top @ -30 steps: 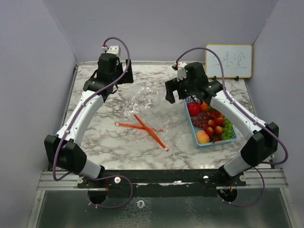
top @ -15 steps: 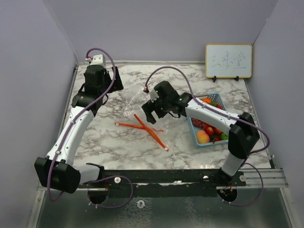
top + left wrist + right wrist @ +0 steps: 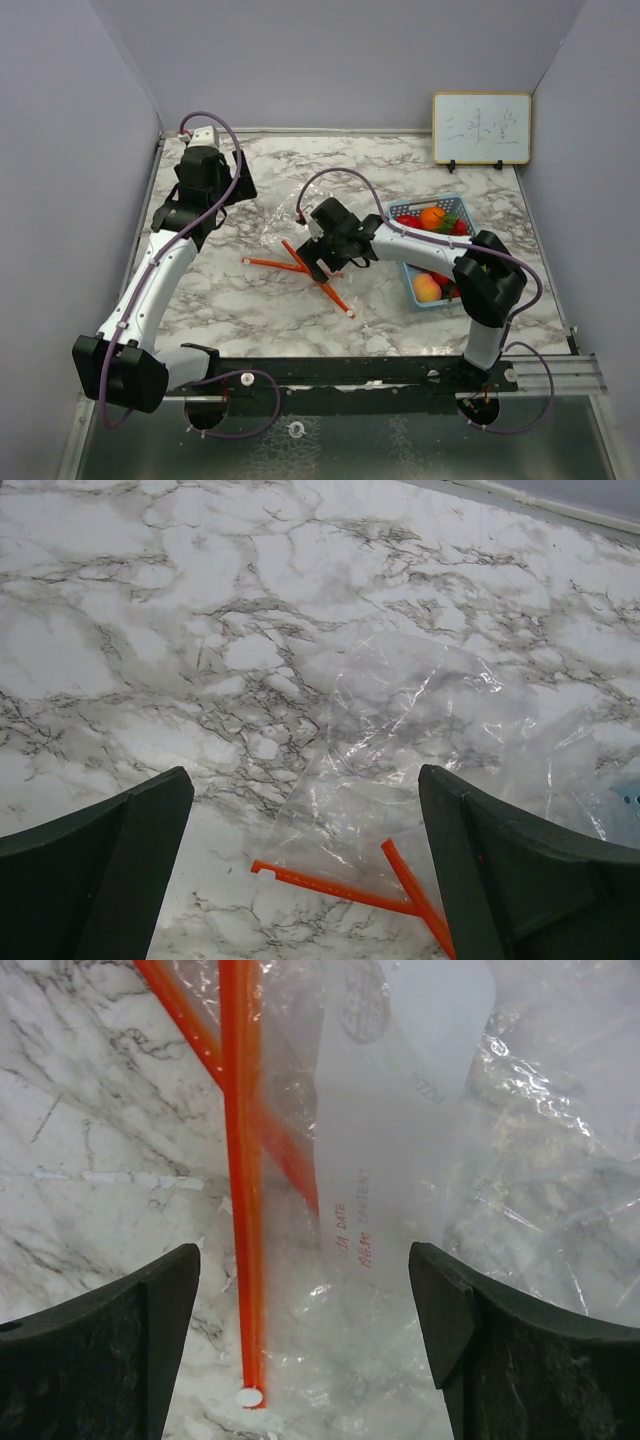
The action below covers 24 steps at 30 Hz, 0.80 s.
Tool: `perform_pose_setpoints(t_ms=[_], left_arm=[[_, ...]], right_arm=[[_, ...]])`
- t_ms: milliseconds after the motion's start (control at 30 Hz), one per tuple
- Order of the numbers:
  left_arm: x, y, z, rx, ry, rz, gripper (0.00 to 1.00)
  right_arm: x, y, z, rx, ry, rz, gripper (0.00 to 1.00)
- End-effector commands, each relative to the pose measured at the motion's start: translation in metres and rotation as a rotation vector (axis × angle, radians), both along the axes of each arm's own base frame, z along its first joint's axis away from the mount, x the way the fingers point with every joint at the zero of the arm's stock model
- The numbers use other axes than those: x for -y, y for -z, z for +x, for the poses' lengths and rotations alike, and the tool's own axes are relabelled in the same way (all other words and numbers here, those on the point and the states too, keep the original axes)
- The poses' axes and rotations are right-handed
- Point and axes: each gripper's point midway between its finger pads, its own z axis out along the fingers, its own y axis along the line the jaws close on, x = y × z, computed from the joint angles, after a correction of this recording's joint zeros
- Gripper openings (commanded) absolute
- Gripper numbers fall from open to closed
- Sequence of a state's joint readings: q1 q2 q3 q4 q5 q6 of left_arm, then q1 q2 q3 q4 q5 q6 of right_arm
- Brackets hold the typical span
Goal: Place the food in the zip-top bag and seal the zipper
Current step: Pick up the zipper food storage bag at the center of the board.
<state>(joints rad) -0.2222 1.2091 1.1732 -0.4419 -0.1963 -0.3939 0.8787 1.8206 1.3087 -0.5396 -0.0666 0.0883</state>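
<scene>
The clear zip-top bag (image 3: 288,215) lies flat mid-table, its orange zipper (image 3: 300,268) strips crossed in an X at the near edge. My right gripper (image 3: 325,260) is low over that zipper, open. In the right wrist view its jaws stand either side of one orange zipper (image 3: 243,1210) strip and the bag (image 3: 400,1160) film. My left gripper (image 3: 238,188) hovers open at the bag's far-left side. Its view looks down on the bag (image 3: 400,730) and zipper (image 3: 340,888). The food stays in the light-blue basket (image 3: 455,203): an orange (image 3: 432,216) and a peach (image 3: 427,288) show.
A small whiteboard (image 3: 481,128) stands at the back right. Purple walls close the table on three sides. The right arm's forearm crosses over the basket's middle and hides part of the food.
My right arm swung left from over the basket and came down over the bag's zipper, its jaws narrowing slightly. My left arm drew back a little to the left.
</scene>
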Motion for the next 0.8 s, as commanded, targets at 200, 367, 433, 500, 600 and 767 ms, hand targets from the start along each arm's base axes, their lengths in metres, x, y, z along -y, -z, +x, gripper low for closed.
perform_pose_setpoints(t_ms=[200, 367, 433, 500, 600, 767], left_arm=[[-0.007, -0.013, -0.005, 0.054, -0.041, -0.017, 0.99], [-0.003, -0.025, -0.008, 0.071, -0.022, -0.048, 0.97], [0.008, -0.033, -0.011, 0.089, 0.027, -0.092, 0.93], [0.026, -0.045, -0.015, 0.126, 0.115, -0.160, 0.90], [0.061, -0.062, -0.028, 0.186, 0.294, -0.286, 0.88], [0.097, -0.090, -0.052, 0.297, 0.496, -0.453, 0.87]], right_arm=[[0.016, 0.032, 0.021, 0.076, 0.125, -0.106, 0.41], [0.009, -0.002, 0.024, 0.083, 0.150, -0.065, 0.12], [0.003, -0.027, 0.026, 0.091, 0.150, -0.022, 0.05], [-0.002, -0.056, 0.028, 0.117, 0.163, 0.030, 0.02], [-0.008, -0.099, 0.038, 0.181, 0.196, 0.113, 0.02], [-0.020, -0.152, 0.053, 0.241, 0.243, 0.233, 0.02]])
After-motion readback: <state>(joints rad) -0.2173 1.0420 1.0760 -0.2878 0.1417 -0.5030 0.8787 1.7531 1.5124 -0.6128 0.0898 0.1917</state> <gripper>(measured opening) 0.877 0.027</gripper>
